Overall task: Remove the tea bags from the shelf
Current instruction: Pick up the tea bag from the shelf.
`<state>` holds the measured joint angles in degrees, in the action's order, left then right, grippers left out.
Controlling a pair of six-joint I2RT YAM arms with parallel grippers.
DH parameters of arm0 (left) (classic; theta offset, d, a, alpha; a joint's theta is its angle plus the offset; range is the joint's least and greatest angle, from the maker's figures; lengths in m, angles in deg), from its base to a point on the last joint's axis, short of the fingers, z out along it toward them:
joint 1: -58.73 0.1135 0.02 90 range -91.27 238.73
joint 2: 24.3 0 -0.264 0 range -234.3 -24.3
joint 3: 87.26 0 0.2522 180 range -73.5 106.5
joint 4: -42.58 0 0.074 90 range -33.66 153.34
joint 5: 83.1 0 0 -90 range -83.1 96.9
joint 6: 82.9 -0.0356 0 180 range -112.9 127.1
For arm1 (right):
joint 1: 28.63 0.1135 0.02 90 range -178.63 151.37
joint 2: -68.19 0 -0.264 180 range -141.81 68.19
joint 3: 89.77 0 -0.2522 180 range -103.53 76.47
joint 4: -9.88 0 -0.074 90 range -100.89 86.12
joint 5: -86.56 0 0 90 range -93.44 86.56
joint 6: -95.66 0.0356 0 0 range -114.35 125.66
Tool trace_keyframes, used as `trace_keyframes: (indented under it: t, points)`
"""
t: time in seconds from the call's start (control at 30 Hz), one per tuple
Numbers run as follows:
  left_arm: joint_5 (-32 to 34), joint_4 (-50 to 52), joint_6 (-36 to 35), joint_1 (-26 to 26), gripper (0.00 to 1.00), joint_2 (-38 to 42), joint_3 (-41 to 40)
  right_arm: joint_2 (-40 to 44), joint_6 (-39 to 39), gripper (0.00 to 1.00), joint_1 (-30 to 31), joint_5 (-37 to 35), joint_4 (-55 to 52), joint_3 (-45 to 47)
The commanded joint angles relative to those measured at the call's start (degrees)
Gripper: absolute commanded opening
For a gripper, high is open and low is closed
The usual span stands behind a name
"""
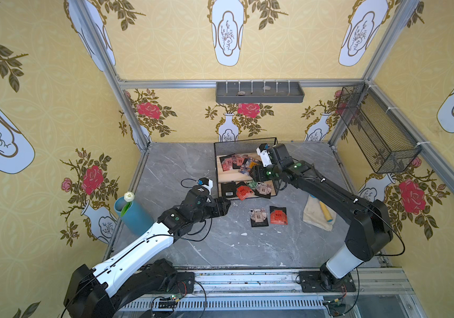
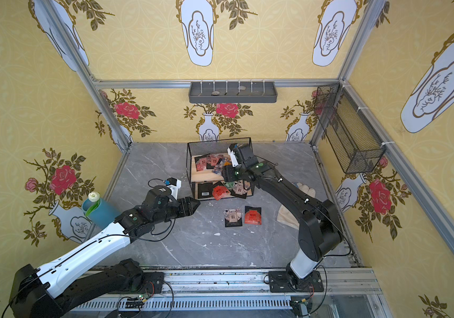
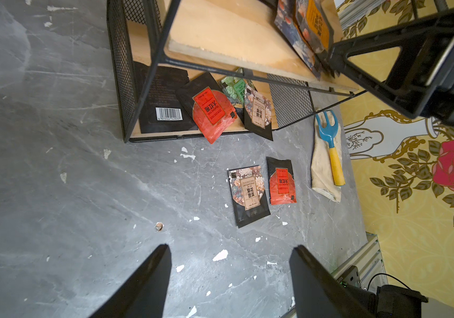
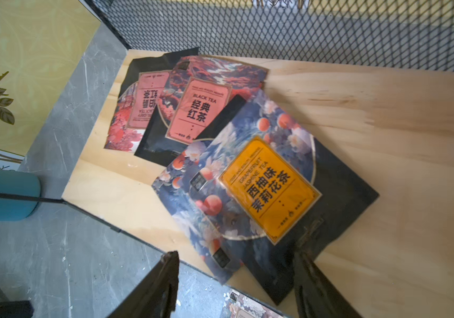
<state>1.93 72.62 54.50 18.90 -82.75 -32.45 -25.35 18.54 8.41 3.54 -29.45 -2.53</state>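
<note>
Shelf [image 4: 385, 124]: upper board carries overlapping tea bags [image 4: 192, 110]. Right gripper [image 4: 234, 256] nearer, jaws apart, nothing held. Orange-label tea bag [image 4: 269, 187] lies directly ahead, near corner between the fingertips, long axis slanting away. Left gripper [image 3: 231, 246] spread, empty, well short.

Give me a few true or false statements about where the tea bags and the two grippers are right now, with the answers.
1. A beige tea bag and a red tea bag lie on the table in front of the shelf. True.
2. The right gripper is at the shelf's upper board, jaws open by the orange-labelled sachet. True.
3. The upper board holds only that sachet. False: red-fronted sachets lie there too.
4. The left gripper is shut on a tea bag. False: it is open, holding nothing, over the table.
5. The barcoded black sachet lies on the table. False: it lies on the lower board.
</note>
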Motion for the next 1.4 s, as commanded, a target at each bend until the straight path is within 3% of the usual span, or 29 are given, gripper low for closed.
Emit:
trace_keyframes:
  t: [0.0, 0.43, 0.8, 1.07, 1.37]
  points:
    - [-0.73, -1.42, -0.39, -0.07, 0.77, -0.5, -0.02, 1.19, -0.04, 0.71, 0.07, -1.5, 0.61, -0.16]
    - [-0.31, -1.17, -0.38, -0.07, 0.77, 0.31, -0.59, -3.61, -2.6, 0.85, -1.54, -7.67, 0.05, -5.94]
    - [0.27, -1.15, -0.56, 0.02, 0.77, 0.89, -1.08, -7.27, -3.38, 0.88, -1.62, -7.17, 0.54, -7.45]
    - [0.2, -1.0, -0.55, 0.02, 0.77, 0.99, -1.12, -8.07, -3.77, 0.86, -1.64, -8.13, 0.86, -5.96]
    - [0.39, -1.33, -0.49, 0.02, 0.77, 1.16, -1.17, -6.88, -3.06, 0.74, -0.96, -7.49, 0.95, -1.79]
